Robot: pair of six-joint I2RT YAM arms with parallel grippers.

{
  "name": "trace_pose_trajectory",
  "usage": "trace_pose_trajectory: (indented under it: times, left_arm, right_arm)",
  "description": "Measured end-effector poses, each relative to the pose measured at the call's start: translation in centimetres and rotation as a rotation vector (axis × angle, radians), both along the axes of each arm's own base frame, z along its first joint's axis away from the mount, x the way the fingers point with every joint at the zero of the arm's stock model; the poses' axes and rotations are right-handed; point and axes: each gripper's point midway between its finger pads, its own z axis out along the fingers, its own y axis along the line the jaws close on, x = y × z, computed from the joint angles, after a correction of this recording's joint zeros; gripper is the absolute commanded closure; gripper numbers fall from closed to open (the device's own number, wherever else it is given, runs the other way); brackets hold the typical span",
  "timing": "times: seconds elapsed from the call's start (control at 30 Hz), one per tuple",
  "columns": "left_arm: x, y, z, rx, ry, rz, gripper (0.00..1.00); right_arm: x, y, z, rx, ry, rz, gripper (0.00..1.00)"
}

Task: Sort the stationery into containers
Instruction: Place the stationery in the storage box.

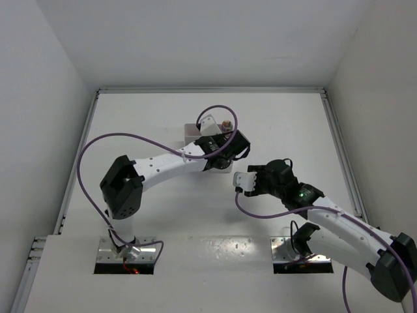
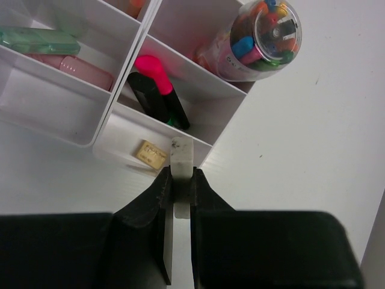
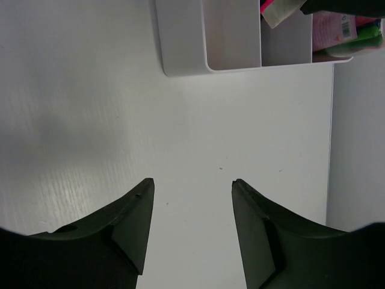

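My left gripper (image 2: 180,171) is shut on a small grey eraser (image 2: 181,150) and holds it over the near corner of the white organiser (image 2: 101,123). A beige eraser (image 2: 150,153) lies in the compartment just below. The compartment beyond holds a pink highlighter (image 2: 153,67) with a black cap and another black-capped one beside it. Green (image 2: 39,40) and pink (image 2: 75,67) items lie in a left compartment. My right gripper (image 3: 192,183) is open and empty over bare table, short of the organiser (image 3: 180,42). In the top view the left gripper (image 1: 225,149) covers most of the organiser (image 1: 191,134).
A clear round tub (image 2: 261,39) of small coloured items lies in the organiser's far right compartment. White walls close in the table on three sides. The right arm (image 1: 339,228) stretches across the near right.
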Motion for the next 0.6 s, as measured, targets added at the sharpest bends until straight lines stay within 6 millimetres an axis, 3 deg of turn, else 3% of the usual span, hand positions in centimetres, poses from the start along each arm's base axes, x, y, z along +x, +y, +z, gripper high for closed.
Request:
trace_pose_trajectory:
  times: [0.33,0.6]
  left_arm:
    - [0.7,-0.4,-2.6,0.025,0.016,0.024,0.87]
    - [0.9,-0.3,-3.4,0.041,0.016,0.033,0.73]
  right_arm:
    - [0.1,-0.1,0.1,0.0,-0.004,-0.007,0.45]
    - [0.1,-0.1,0.0,0.0,-0.004,-0.007,0.45]
